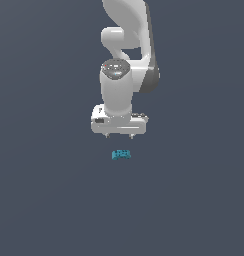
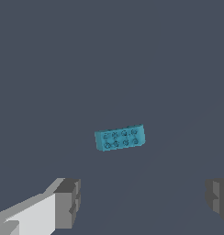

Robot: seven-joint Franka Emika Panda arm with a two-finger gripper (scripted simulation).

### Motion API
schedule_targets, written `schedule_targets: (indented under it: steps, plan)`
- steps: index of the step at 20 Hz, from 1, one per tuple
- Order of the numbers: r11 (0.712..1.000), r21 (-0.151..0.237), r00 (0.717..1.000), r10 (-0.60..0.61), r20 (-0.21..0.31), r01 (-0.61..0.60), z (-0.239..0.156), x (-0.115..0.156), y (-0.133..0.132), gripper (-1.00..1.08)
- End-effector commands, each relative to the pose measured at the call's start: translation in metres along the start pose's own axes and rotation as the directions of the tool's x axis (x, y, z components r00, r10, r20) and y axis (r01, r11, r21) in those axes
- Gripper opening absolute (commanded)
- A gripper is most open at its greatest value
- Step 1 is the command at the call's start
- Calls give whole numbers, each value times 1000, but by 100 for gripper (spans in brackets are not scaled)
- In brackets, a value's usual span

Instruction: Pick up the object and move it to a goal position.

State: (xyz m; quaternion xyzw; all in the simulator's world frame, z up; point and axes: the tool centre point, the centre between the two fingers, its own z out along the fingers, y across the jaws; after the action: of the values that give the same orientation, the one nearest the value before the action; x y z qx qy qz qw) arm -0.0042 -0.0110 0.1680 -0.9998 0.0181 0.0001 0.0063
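Dark grey ground, teal object (image 1: 121, 154) just below the spread pincer (image 1: 119, 136).

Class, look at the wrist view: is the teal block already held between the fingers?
No. The teal block lies free on the grey floor, clear of both fingers, which stand wide apart.

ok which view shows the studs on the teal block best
The wrist view: it looks down on the teal block, large enough to show two rows of studs, between the open gripper fingers. The exterior view shows the block only as a tiny blurred shape below the gripper.
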Motion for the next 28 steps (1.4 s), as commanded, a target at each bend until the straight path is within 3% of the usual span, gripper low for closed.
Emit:
schedule_targets:
  steps: [1,10,17,28]
  plan:
    - [1000,0,1000,0,0,0,0,0,0,100]
    - [1000,-29,1000,6,18,-5,-2,-4,22,100]
    - [1000,-29,1000,13,18,-12,-1,-4,21,100]
    - [987,-24,987,157,15,-157,9,-2,18,100]
